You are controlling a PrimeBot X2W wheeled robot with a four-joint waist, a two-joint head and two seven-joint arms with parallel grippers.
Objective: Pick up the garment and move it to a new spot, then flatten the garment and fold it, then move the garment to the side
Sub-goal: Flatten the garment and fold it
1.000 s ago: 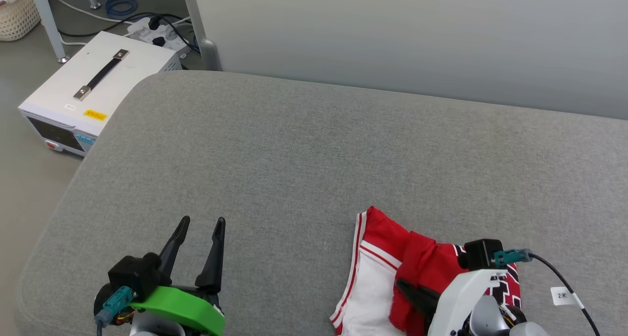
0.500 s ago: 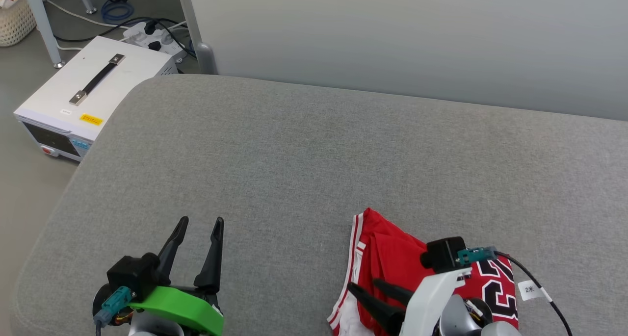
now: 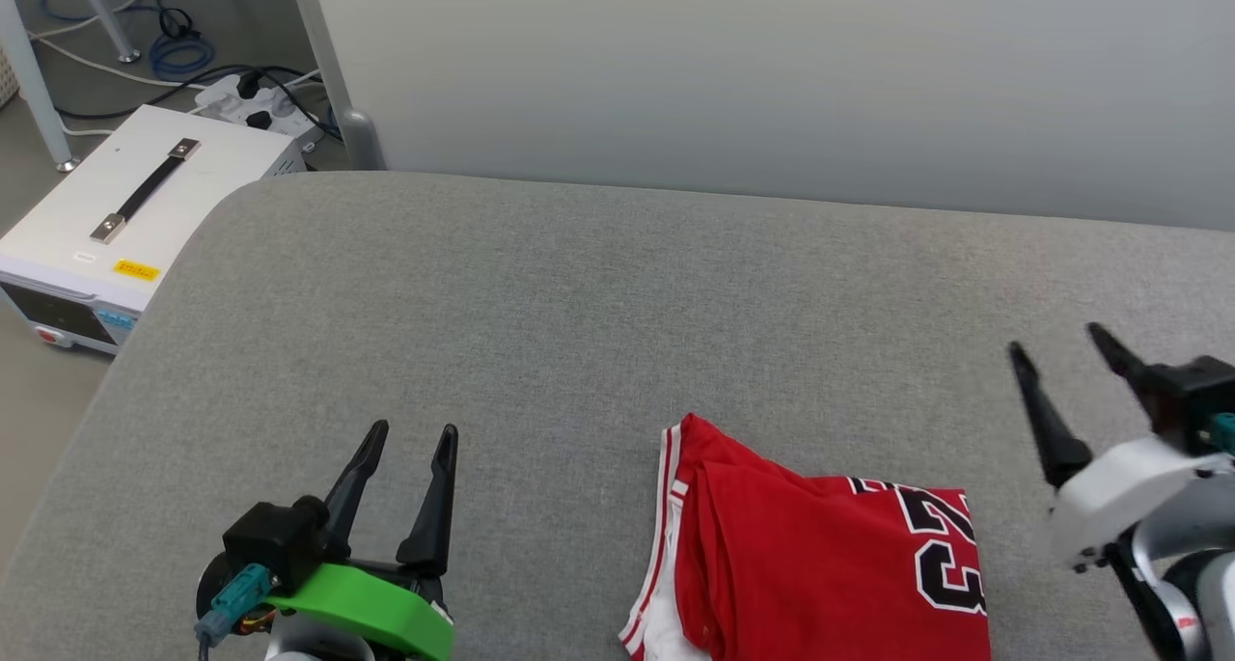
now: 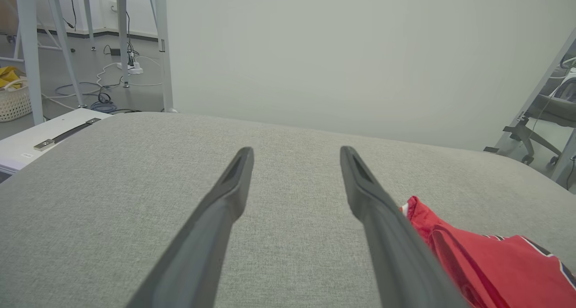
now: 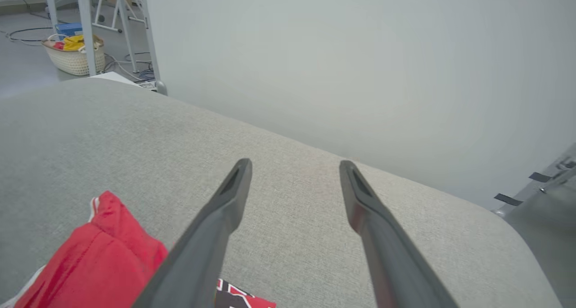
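From the head camera I saw a wide grey padded surface (image 3: 579, 304) with a pale wall panel (image 3: 772, 72) behind it. The garment (image 3: 820, 564) lay folded on the near part of the padding, right of centre, and its lower edge ran off the bottom of the view. It was red, with red-and-white striped trim down its left edge and a little white fabric showing at the lower left. Black lettering outlined in white faced up on its right part.

My left gripper (image 3: 414, 429) sat at the lower left, well apart from the garment. Its two dark fingers were spread with nothing between them, and its wrist camera showed bare grey padding in the gap. My right gripper (image 3: 1055, 340) was at the right edge, near the garment but not touching it. Its fingers were also spread and empty. In its wrist view the red cloth lay low and to the left of the fingers.

On the floor at the upper left stood a white box (image 3: 116, 207) with a black handle, and a power strip (image 3: 246, 106) with cables lay beyond it.
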